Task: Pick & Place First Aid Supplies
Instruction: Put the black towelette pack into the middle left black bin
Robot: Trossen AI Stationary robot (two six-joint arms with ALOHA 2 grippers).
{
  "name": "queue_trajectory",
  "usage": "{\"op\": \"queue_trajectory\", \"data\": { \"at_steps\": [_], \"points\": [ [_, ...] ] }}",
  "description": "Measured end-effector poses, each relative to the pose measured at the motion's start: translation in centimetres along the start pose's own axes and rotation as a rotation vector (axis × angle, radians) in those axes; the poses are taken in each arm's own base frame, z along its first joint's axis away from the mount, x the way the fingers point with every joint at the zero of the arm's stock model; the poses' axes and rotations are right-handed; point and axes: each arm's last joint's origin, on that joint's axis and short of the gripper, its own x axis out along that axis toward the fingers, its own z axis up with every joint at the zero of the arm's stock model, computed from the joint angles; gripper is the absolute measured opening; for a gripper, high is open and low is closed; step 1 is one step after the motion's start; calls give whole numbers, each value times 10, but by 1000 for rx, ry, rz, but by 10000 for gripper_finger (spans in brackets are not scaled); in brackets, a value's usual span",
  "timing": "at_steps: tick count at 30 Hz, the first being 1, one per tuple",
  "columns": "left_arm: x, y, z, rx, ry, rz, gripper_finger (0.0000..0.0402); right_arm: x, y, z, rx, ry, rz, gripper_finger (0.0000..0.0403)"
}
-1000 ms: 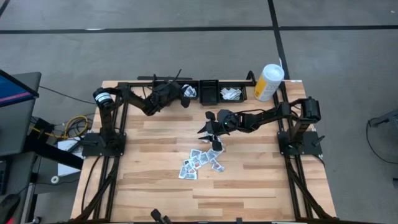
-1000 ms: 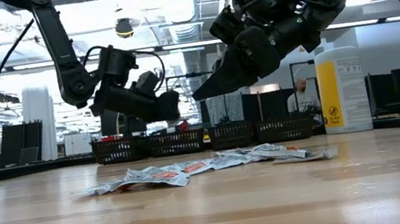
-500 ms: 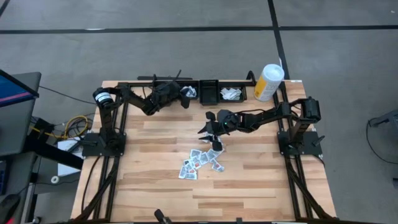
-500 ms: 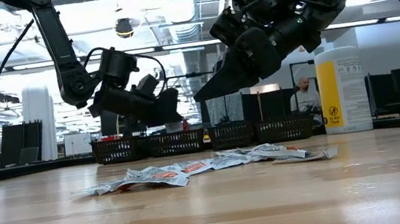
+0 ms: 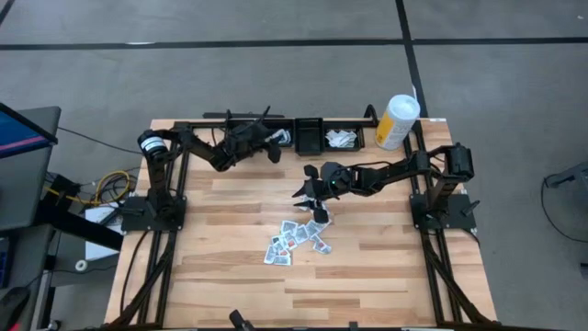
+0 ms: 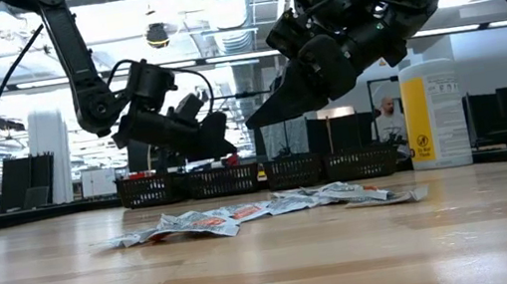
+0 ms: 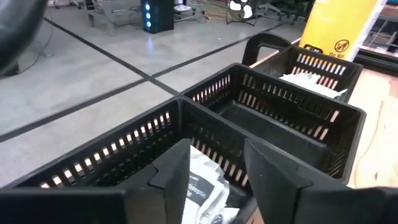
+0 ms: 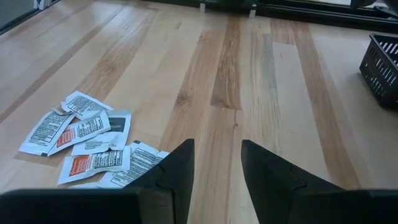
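1. High view: the packets [image 5: 299,239] lie in a loose overlapping pile on the table [image 5: 367,267], well short of the bins [image 5: 312,135]. The left gripper [image 5: 272,140] hangs over the left-hand bin; the right gripper [image 5: 314,193] hovers between bins and pile. Finger gaps are too small to read here.
2. Low view: packets [image 6: 264,209] lie flat, crinkled and thin; judged light, limp and slick, best pinched at a raised edge. Bin contents are hidden behind the mesh.
3. Left wrist view: fingers [image 7: 174,168] stand apart, holding nothing; white packets [image 7: 202,193] rest in the bin below, partly cut off.
4. Right wrist view: fingers [image 8: 177,163] stand apart and empty, above the pile's bin-side edge; print on the packets [image 8: 81,134] is illegible.
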Motion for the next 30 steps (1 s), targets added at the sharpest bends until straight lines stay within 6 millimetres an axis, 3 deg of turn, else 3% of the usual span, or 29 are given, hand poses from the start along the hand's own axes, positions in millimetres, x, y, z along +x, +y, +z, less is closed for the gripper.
{"op": "queue_trajectory", "data": {
  "at_steps": [6, 15, 21, 25, 30],
  "points": [
    [0, 1, -1, 3, 8, 5, 186, 0, 0, 0, 1, 4, 1, 127],
    [-7, -1, 4, 22, 98, -63, 191, 0, 1, -7, 16, 73, 14, 127],
    [-28, -4, 32, 16, 127, -154, 191, -1, 2, -10, 23, 102, 19, 127],
    [-45, -17, 50, 15, 140, -295, 191, 0, 4, -9, 18, 96, 29, 127],
    [-71, -43, 51, 27, 181, -499, 191, 1, 13, -7, -7, 77, 111, 127]
  ]
}}
